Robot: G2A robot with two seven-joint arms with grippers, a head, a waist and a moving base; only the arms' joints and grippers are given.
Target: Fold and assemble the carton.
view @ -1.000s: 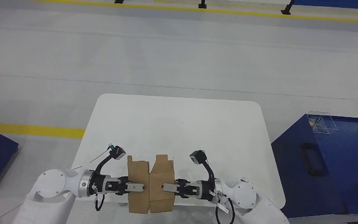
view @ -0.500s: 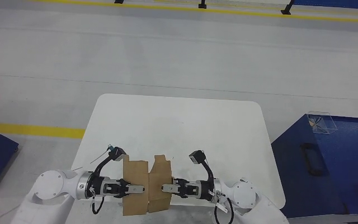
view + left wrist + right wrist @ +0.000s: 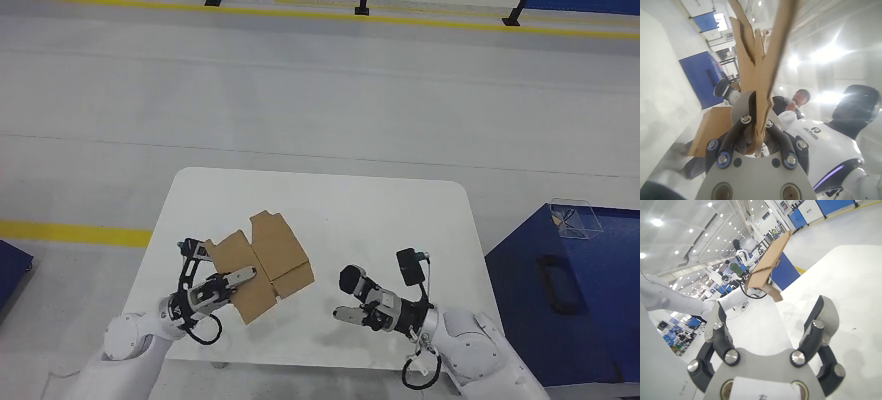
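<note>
— Since our left claw [image 3: 757, 110] is clamped on one edge of the carton [image 3: 262, 262], where do we stand?
— We hold it tilted in the air over the left part of the table [image 3: 390, 205], flattened, its flaps unfolded. Our right claw [image 3: 772, 305] hangs to its right, fingers apart, empty, clear of the cardboard.
— So nothing is assembled?
— We judge not: no wall stands, no flap is tucked. All the folding is left.
</note>
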